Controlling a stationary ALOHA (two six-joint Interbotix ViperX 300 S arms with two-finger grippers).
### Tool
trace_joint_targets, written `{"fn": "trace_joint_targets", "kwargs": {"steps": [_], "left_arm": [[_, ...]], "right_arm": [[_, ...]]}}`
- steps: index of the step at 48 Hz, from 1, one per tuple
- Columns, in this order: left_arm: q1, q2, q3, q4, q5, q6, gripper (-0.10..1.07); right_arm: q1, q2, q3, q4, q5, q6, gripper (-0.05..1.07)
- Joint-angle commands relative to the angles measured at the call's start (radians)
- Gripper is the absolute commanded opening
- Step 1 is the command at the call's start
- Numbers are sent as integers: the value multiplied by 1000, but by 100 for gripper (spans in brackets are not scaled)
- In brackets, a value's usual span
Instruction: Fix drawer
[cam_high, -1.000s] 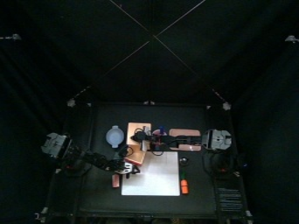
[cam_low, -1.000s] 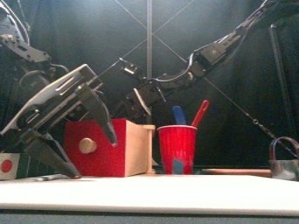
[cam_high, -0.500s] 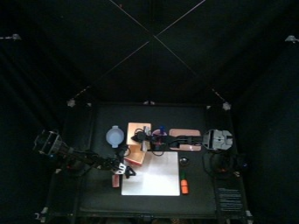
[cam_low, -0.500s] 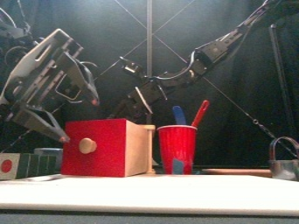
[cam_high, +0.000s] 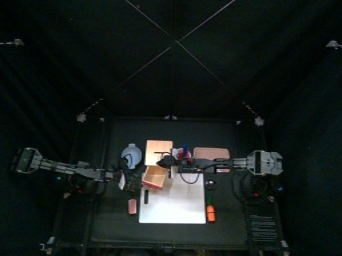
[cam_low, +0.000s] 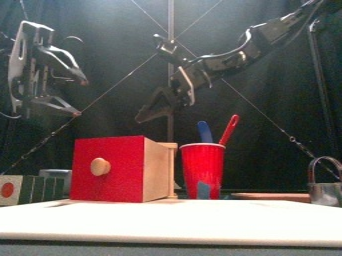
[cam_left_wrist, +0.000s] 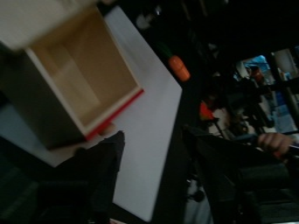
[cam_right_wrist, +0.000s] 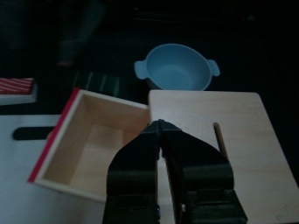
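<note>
Front view shows drawer (cam_low: 123, 169), rigid light wood; grasp side walls; left gripper (cam_low: 38, 68) at 10 o'clock spread empty, right gripper (cam_right_wrist: 176, 179) closed empty

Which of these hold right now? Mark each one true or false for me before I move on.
1. The left pincer is open and holds nothing. True.
2. The drawer has a blue front. False: the front is red with a pale round knob.
3. The right pincer grips the drawer. False: it hangs above the drawer, shut, with nothing in it.
4. A red cup stands beside the drawer. True.
5. A blue bowl sits on the table. True.
</note>
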Motion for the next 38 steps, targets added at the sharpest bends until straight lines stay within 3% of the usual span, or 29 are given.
{"fn": "trace_joint_targets", "kwargs": {"steps": [1,12,20,38], "left_arm": [[58,-17,-3,72,12,20,81],[161,-17,2,192,100,64,47],[198,-12,18,239,120,75,24],[215,74,6,268,118,77,24]], "right_arm": [[21,-84,31,5,11,3,3],[95,-195,175,32,23,9,3],[127,-212,245,92,23,9,3],[118,-44,202,106,29,8,3]]}}
